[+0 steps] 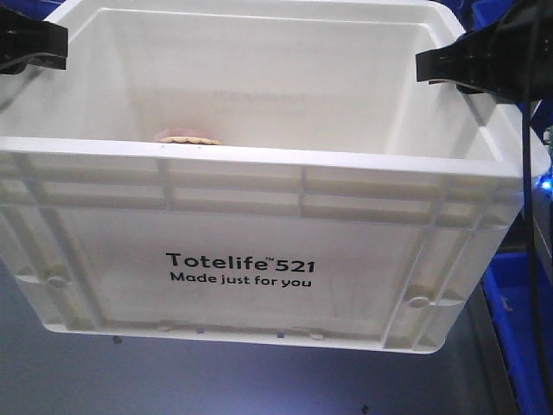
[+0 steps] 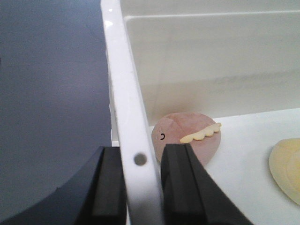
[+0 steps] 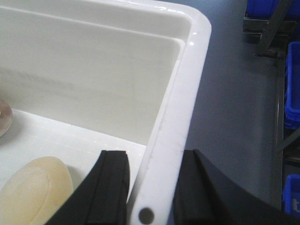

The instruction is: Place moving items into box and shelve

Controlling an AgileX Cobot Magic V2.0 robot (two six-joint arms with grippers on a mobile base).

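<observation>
The white box (image 1: 259,216) fills the front view, with the black print "Totelife 521 Made just for you" on its near wall. It is held by its two short walls.

The left gripper (image 1: 54,45) sits on the rim at the box's left edge. In the left wrist view its two black fingers (image 2: 108,187) are closed on that rim, one outside the wall and one inside, both pressed to the plastic beside a small hole. The right gripper (image 1: 432,65) holds the right edge the same way. In the right wrist view its fingers (image 3: 112,187) clamp the rim near the box's far right corner, again one on each side and next to a hole.

The tan bun (image 3: 35,192) lies on the floor of the box near the middle, well clear of the right wall. The left wrist view catches only a slice of it at the frame edge. A pink bun (image 2: 187,138) with a pale yellow scalloped strip on it lies on the floor close to the left wall, just beyond the left gripper's inner finger. From the front only its top shows above the near rim.

A grey surface (image 1: 104,380) lies below the box; the box hangs clear of it. Blue bins (image 1: 510,303) stand to the right.
</observation>
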